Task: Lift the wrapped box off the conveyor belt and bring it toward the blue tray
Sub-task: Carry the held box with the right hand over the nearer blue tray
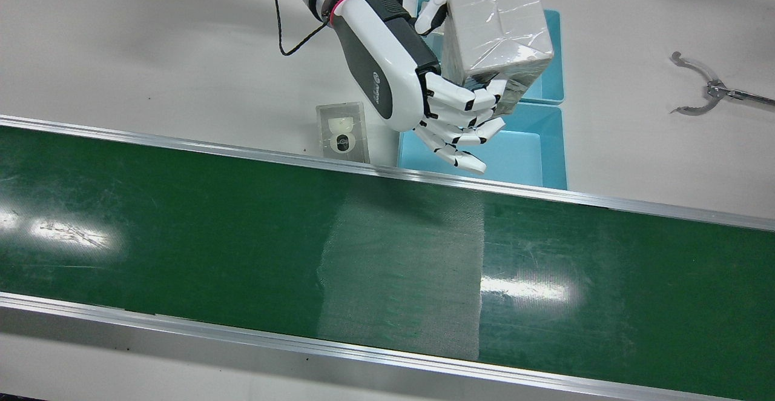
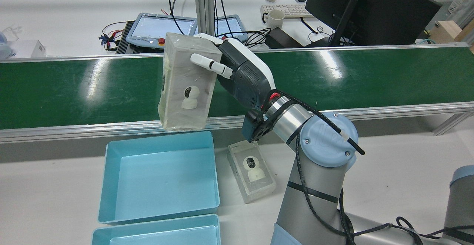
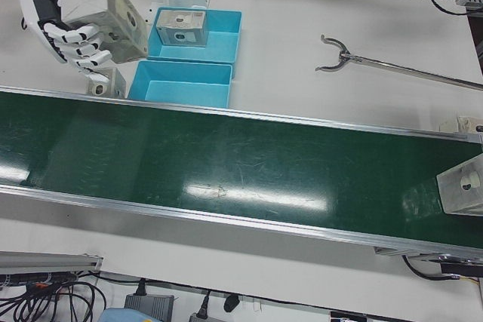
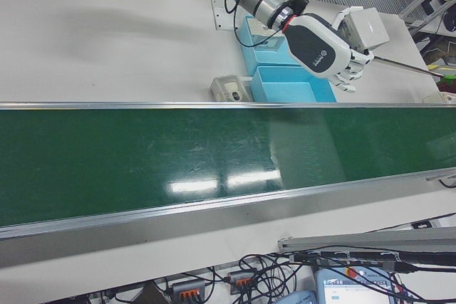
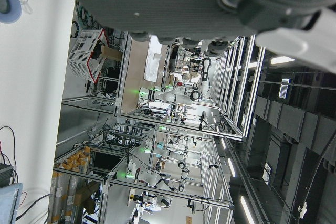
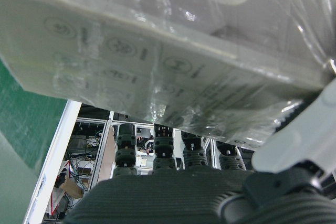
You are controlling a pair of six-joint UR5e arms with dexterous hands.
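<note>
My right hand is shut on the wrapped box, a clear-wrapped carton with a white camera pictured on it. It holds the box in the air, off the green conveyor belt and above the blue trays. The rear view shows the hand and the box over the belt's near rail, just above the tray. The box fills the right hand view. Only the underside of my left hand shows, in its own view.
A second blue tray behind the first holds another wrapped box. A wrapped box lies on the table beside the trays. Another box sits at the belt's far end. A metal grabber tool lies on the table.
</note>
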